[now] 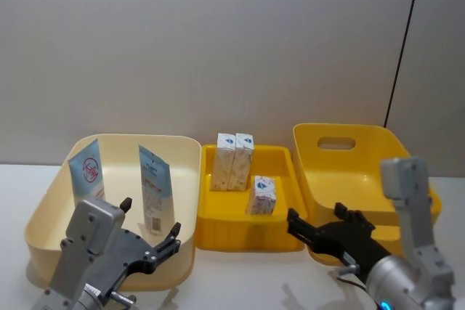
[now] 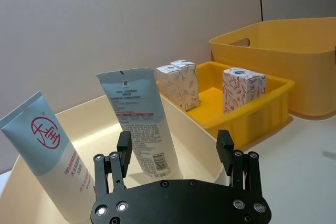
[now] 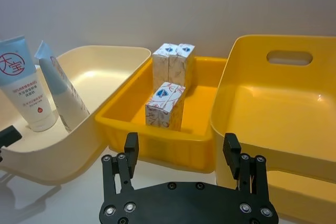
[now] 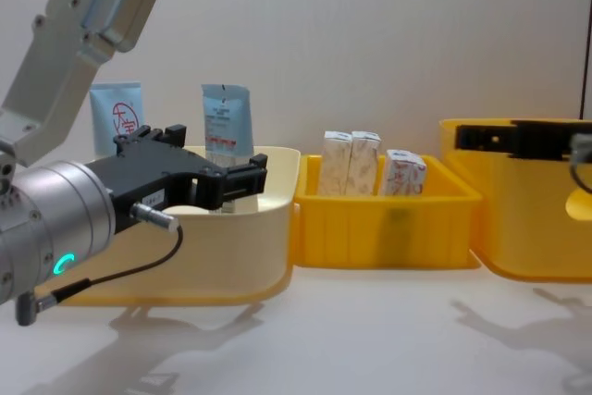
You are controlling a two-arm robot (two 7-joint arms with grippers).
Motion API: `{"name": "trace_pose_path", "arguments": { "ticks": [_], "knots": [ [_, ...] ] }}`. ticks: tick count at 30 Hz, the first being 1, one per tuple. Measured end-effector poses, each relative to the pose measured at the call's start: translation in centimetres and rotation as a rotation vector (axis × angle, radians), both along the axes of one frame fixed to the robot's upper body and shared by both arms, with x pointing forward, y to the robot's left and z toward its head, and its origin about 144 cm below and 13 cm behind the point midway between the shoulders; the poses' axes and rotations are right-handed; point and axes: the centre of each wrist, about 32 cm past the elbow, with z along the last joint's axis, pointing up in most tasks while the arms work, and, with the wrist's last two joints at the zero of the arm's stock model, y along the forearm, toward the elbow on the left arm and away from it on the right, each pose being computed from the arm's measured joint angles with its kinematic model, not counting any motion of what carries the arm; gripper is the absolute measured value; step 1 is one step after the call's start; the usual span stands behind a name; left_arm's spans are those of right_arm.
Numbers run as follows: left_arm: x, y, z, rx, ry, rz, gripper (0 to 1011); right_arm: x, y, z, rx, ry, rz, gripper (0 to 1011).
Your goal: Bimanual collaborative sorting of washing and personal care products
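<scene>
Two tubes (image 1: pixel 87 170) stood in the left cream bin (image 1: pixel 185 179), three cartons (image 1: pixel 234 161) in the middle yellow tray (image 1: pixel 218 229). I had the left gripper (image 1: pixel 151 221) and right gripper (image 1: pixel 314 215) nearer, both spread apart and empty.

Grey, perhaps panelled wall (image 1: pixel 218 41); white table (image 1: pixel 247 281)

Two tubes (image 1: pixel 86 172) upright in left and middle of cream bin (image 1: pixel 185 179), right part open, cartons (image 1: pixel 234 161) blocking yellow tray (image 1: pixel 247 239) rear and centre, large yellow bin (image 1: pixel 320 176) open inside, bare tabletop (image 1: pixel 247 281) in front.
</scene>
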Motion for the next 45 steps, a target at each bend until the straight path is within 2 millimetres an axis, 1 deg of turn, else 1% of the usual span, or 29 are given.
{"name": "trace_pose_path", "arguments": {
  "ticks": [8, 17, 24, 31, 45],
  "knots": [
    [0.0, 0.0, 0.0, 0.0, 0.0, 0.0, 1003, 1.6, 2.4, 1.7, -0.019, 0.086, 0.015, 1001],
    [0.0, 0.0, 0.0, 0.0, 0.0, 0.0, 1003, 2.9, 4.7, 3.2, -0.066, 0.124, 0.035, 1001],
    [0.0, 0.0, 0.0, 0.0, 0.0, 0.0, 1003, 3.6, 6.0, 4.0, -0.094, 0.159, 0.018, 1001],
    [0.0, 0.0, 0.0, 0.0, 0.0, 0.0, 1003, 4.7, 7.1, 4.7, -0.117, 0.205, -0.03, 1001],
    [0.0, 0.0, 0.0, 0.0, 0.0, 0.0, 1003, 6.9, 8.5, 5.8, -0.153, 0.261, -0.11, 1001]
  ]
}}
